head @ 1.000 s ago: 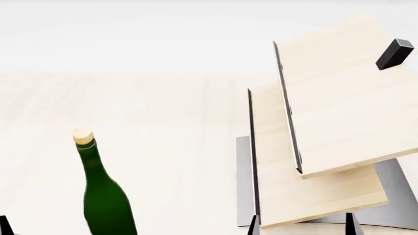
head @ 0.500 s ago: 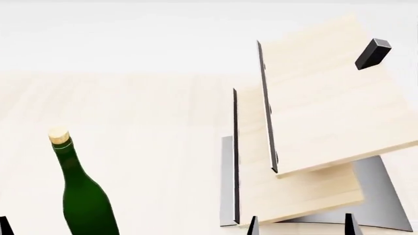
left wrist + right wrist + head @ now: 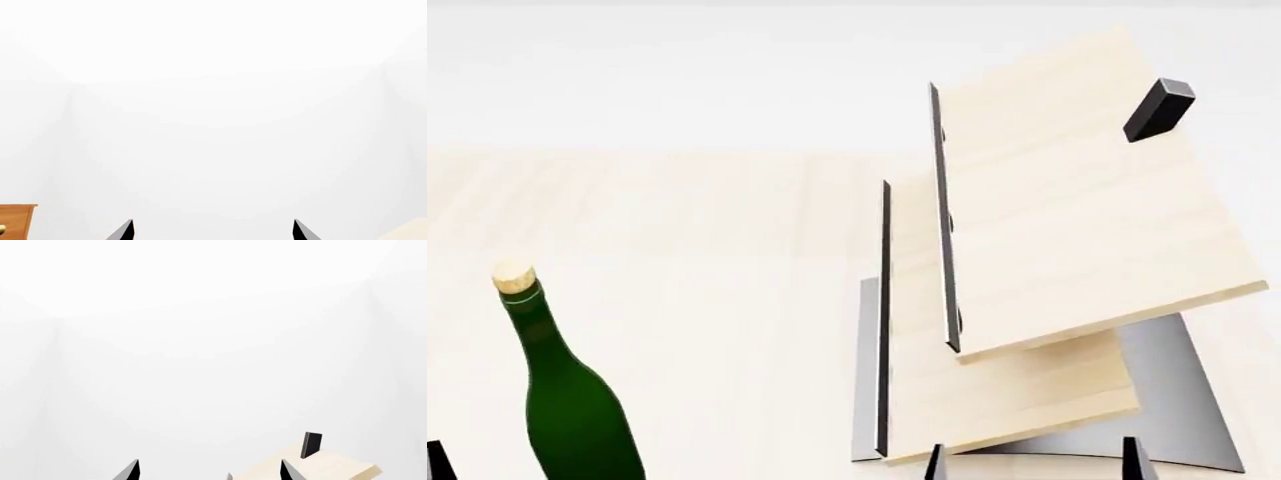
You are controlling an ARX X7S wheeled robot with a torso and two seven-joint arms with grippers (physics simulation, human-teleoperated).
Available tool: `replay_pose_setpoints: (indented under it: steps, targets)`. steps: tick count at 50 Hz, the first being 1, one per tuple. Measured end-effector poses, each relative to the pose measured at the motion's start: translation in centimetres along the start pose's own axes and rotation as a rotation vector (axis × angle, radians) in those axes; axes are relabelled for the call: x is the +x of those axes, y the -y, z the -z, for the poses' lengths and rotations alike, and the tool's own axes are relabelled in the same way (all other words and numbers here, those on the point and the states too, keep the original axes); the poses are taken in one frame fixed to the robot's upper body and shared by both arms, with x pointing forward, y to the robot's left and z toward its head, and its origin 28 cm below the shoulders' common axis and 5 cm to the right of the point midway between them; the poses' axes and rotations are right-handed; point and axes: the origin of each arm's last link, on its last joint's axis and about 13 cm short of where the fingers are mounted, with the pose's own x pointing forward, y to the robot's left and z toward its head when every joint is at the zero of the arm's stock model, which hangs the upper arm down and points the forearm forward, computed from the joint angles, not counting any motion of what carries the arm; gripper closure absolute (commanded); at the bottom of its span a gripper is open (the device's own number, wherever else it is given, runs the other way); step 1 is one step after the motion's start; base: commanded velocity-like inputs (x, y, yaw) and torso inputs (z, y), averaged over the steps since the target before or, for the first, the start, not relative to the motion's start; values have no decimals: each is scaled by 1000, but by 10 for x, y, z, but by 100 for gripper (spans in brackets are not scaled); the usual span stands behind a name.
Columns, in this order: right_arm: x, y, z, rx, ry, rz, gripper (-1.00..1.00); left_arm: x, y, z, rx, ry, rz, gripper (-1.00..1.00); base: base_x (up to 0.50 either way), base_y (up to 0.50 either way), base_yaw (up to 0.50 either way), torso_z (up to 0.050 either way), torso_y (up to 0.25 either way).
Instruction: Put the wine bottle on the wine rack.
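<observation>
Lower left of the head frame: wine bottle (image 3: 567,400) stands upright on the desk (image 3: 721,270), untouched. Vs 1 s ago, bottle & wine rack (image 3: 1054,250) both slid left in frame, so the view is panning right; nothing itself moved. Rack w/ black peg (image 3: 1157,109) now sits more centred, right half of frame. Left claw (image 3: 212,231) & right claw (image 3: 209,471): tips spread wide, holding nothing. Judgement: robot is just lining up; grasp not yet started, bottle well apart from rack.
</observation>
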Motion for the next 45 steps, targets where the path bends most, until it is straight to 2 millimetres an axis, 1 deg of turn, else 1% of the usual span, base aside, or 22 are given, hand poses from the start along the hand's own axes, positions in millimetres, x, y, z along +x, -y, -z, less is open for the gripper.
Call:
replay_pose_setpoints:
  steps: [12, 20, 24, 30, 37, 45]
  targets:
    - [2, -1, 1, 2, 3, 7, -100, 0, 0, 0, 0, -2, 1, -100, 0, 0, 0, 0, 0]
    - [13, -3, 0, 10, -1, 7, -100, 0, 1, 0, 0, -4, 3, -100, 0, 0, 0, 0, 0]
    - [24, -4, -1, 7, -8, 9, -100, 0, 1, 1, 1, -5, 4, -100, 0, 0, 0, 0, 0]
    - [47, -6, -2, -24, -22, -3, -100, 1, 1, 1, 3, -7, 5, -100, 0, 0, 0, 0, 0]
    - [73, -10, -11, -55, -29, -39, -100, 1, 1, 2, 5, -9, 6, -100, 0, 0, 0, 0, 0]
    - [95, -16, -20, -92, -18, -85, -100, 1, 1, 2, 6, -10, 5, -100, 0, 0, 0, 0, 0]
